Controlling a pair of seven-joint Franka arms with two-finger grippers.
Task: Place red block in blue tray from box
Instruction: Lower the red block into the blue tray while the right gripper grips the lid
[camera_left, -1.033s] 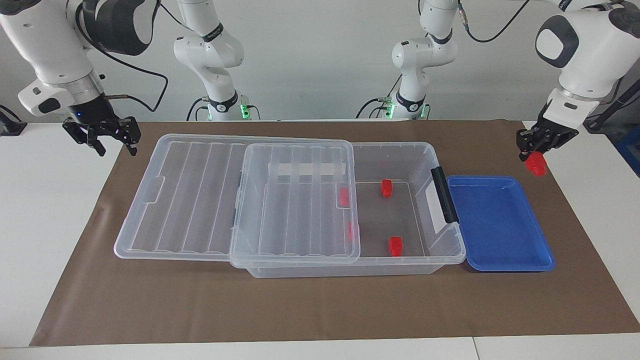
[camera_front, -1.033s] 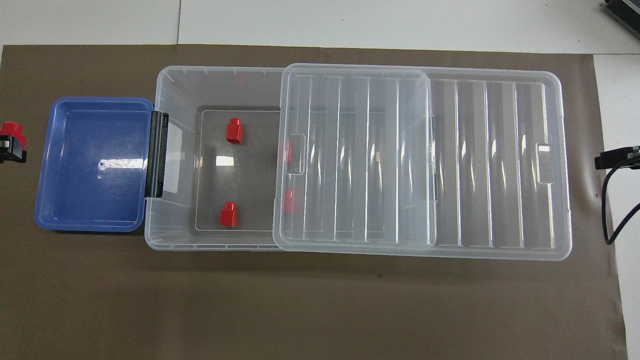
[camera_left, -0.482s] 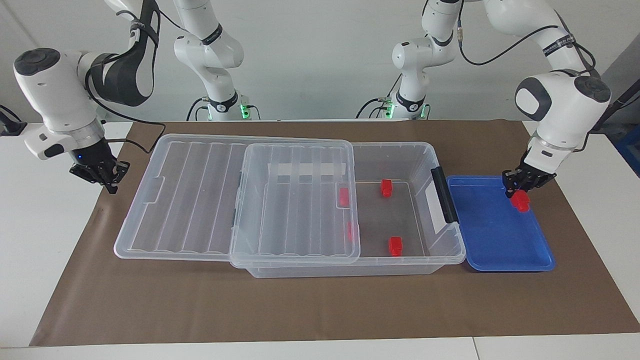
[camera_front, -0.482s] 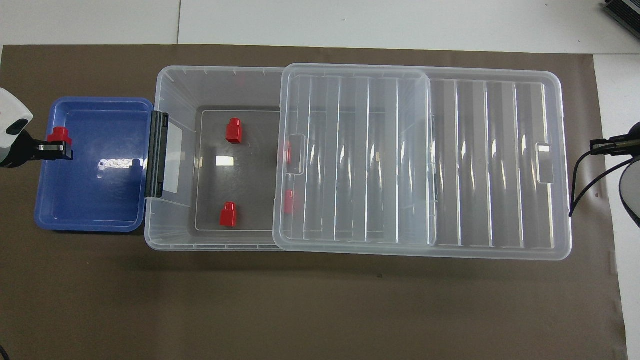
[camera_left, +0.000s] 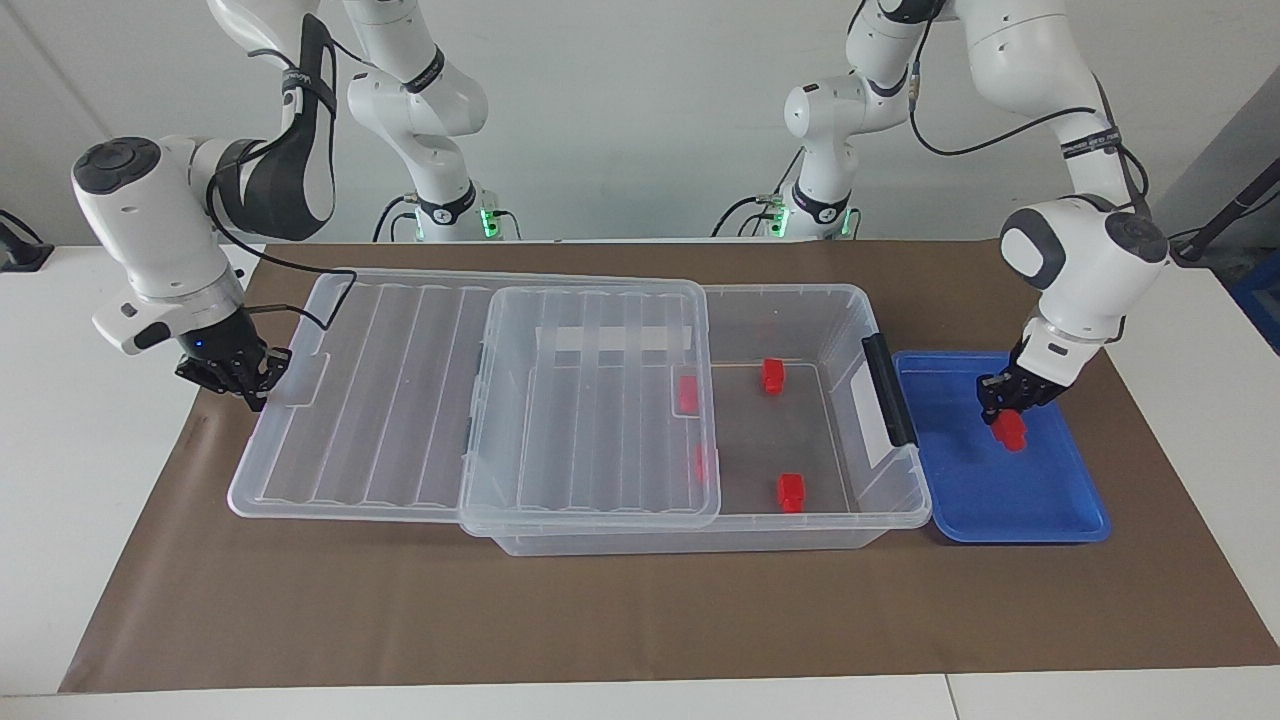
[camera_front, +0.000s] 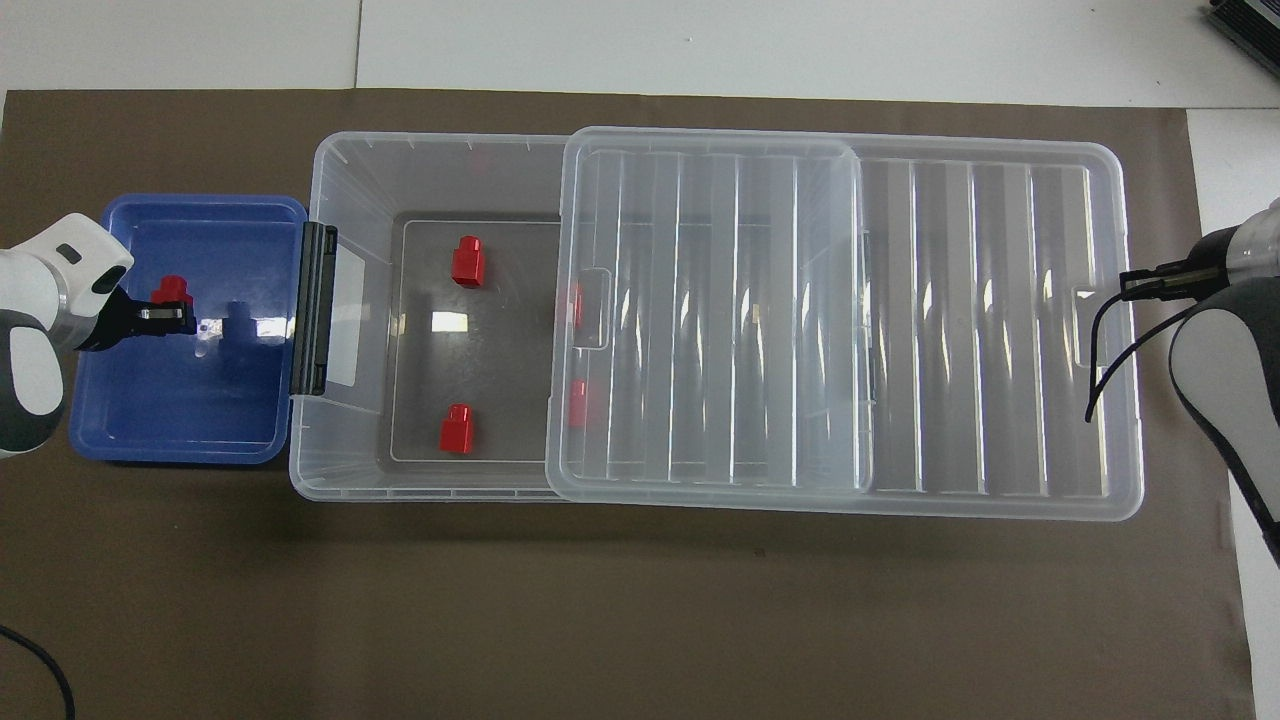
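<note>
My left gripper (camera_left: 1003, 405) is shut on a red block (camera_left: 1011, 431) and holds it above the floor of the blue tray (camera_left: 1000, 535), still on its way down. In the overhead view the left gripper (camera_front: 165, 313), the block (camera_front: 172, 290) and the tray (camera_front: 180, 455) show too. The clear box (camera_left: 800, 512) stands beside the tray, its lid (camera_left: 400, 400) slid toward the right arm's end. Two red blocks (camera_left: 772, 375) (camera_left: 791, 492) lie in the uncovered part, two more (camera_left: 688, 393) (camera_left: 702, 462) under the lid. My right gripper (camera_left: 235, 375) is at the lid's outer end.
A black latch (camera_left: 888, 390) sits on the box wall next to the tray. A brown mat (camera_left: 640, 620) covers the table. The lid (camera_front: 1000, 330) overhangs the box toward the right arm's end.
My left gripper carried the red block from outside the tray's outer end to over the tray and is still lowering it. My right gripper came down to the lid's outer end.
</note>
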